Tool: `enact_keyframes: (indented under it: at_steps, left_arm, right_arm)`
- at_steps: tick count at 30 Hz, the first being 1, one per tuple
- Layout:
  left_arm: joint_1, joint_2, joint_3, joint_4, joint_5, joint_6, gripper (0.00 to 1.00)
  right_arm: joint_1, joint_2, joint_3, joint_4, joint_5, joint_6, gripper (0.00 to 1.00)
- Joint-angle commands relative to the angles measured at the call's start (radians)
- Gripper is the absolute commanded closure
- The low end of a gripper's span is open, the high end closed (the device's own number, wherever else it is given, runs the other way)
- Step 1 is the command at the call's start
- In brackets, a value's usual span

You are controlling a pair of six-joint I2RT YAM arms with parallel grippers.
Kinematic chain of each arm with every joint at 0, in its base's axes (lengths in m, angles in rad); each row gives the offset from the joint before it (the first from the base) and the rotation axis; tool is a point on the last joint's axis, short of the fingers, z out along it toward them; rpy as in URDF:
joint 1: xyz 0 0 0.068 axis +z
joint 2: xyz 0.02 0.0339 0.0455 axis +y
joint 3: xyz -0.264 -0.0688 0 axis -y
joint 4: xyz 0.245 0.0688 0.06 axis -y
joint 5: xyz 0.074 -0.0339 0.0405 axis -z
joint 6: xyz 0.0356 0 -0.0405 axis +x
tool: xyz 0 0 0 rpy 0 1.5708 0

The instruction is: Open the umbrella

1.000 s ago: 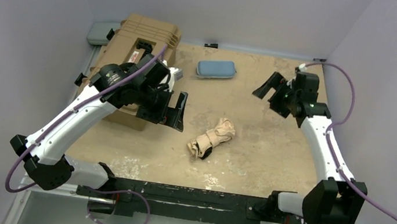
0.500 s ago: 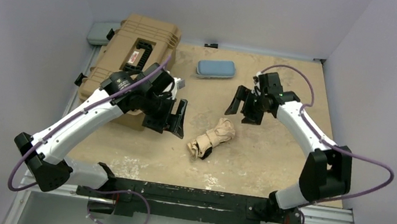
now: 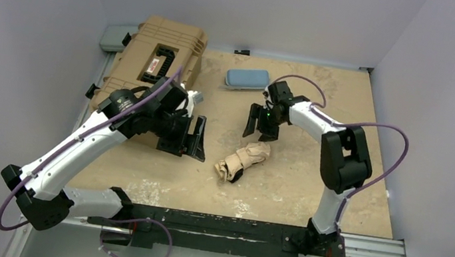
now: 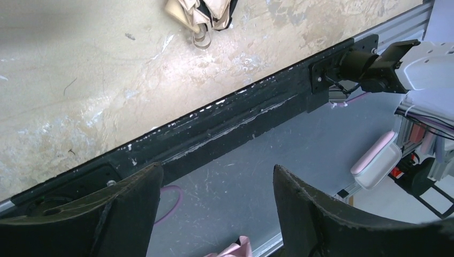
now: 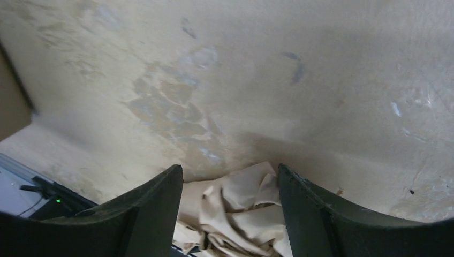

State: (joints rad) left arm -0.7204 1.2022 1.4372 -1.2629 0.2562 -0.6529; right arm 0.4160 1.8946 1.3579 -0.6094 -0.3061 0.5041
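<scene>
Beige umbrella (image 3: 244, 160), crumpled cloth bundle on scuffed, blotchy tabletop (image 3: 299, 175)

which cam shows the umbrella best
Top external: the umbrella is in view whole, folded, with both ends visible. The left wrist view catches only one end at its top edge. The right wrist view shows just some beige cloth at the bottom of the frame.

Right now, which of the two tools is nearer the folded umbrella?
The right tool, open just beyond the far end of the umbrella, beige cloth showing in its wrist view. The left tool hangs farther off, near the tan hard case.
</scene>
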Motion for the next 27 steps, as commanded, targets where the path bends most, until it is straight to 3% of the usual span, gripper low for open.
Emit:
enact_keyframes:
  at_steps: [1,7,11,15,20,23,27]
  left_arm:
    - [-0.001,-0.053,-0.031,0.008,-0.011,-0.032,0.27]
    - [-0.001,-0.095,-0.086,0.017,-0.015,-0.046,0.27]
    - [-0.001,-0.085,-0.101,0.039,0.005,-0.046,0.28]
    - [-0.001,-0.047,-0.073,0.049,0.022,-0.031,0.28]
    - [-0.002,0.028,0.0,0.031,0.043,0.003,0.28]
    - [-0.002,0.057,0.041,0.018,0.047,0.025,0.28]
    - [-0.003,0.088,0.066,0.015,0.061,0.036,0.28]
  right_arm:
    - [-0.025,-0.065,-0.104,-0.015,0.026,-0.09,0.37]
    - [-0.043,-0.321,-0.362,-0.05,0.034,-0.14,0.38]
    - [-0.023,-0.474,-0.579,-0.032,-0.131,-0.088,0.41]
    - [0.091,-0.614,-0.727,0.043,-0.271,-0.038,0.42]
    - [0.114,-0.725,-0.728,0.009,-0.228,-0.046,0.32]
    - [0.115,-0.78,-0.653,-0.022,-0.159,-0.012,0.19]
    - [0.114,-0.802,-0.59,0.018,-0.155,0.045,0.15]
